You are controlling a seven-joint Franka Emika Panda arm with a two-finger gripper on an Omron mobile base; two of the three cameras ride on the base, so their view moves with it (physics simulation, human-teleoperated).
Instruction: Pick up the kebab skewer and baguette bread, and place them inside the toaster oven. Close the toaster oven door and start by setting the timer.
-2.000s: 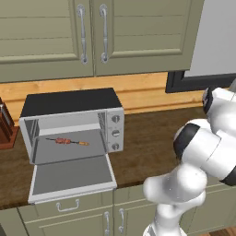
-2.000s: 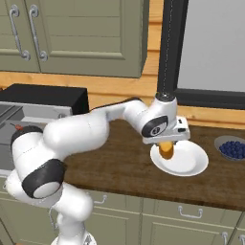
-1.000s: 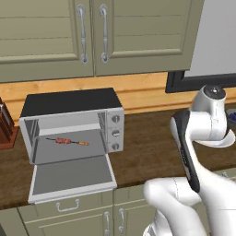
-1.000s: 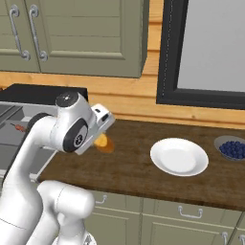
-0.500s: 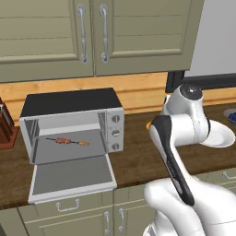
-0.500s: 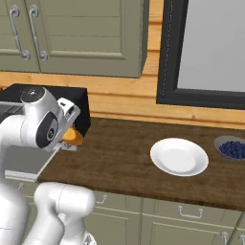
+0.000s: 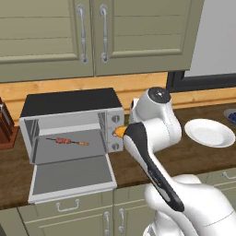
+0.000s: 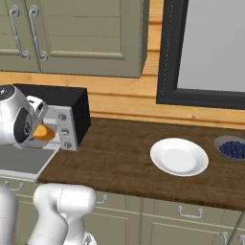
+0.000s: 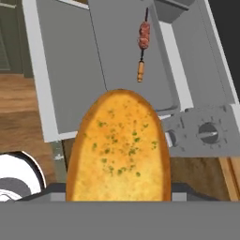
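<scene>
While spread wide around the baguette bread [image 9: 118,147], gripper [image 8: 40,131] carries it in the air just beside the toaster oven [image 7: 73,124] knob panel. Kebab skewer [image 7: 72,142] lies inside, toaster oven door [image 7: 73,176] dropped open. Hand view alone shows green flecks on the crust; right base view shows blueberry bowl [image 8: 231,148] beyond white plate [image 8: 179,157].

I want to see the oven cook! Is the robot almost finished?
About halfway. The skewer already lies inside the oven. The gripper holds the bread beside the oven's knobs. Left: put the bread in, shut the open door, set the timer.
</scene>
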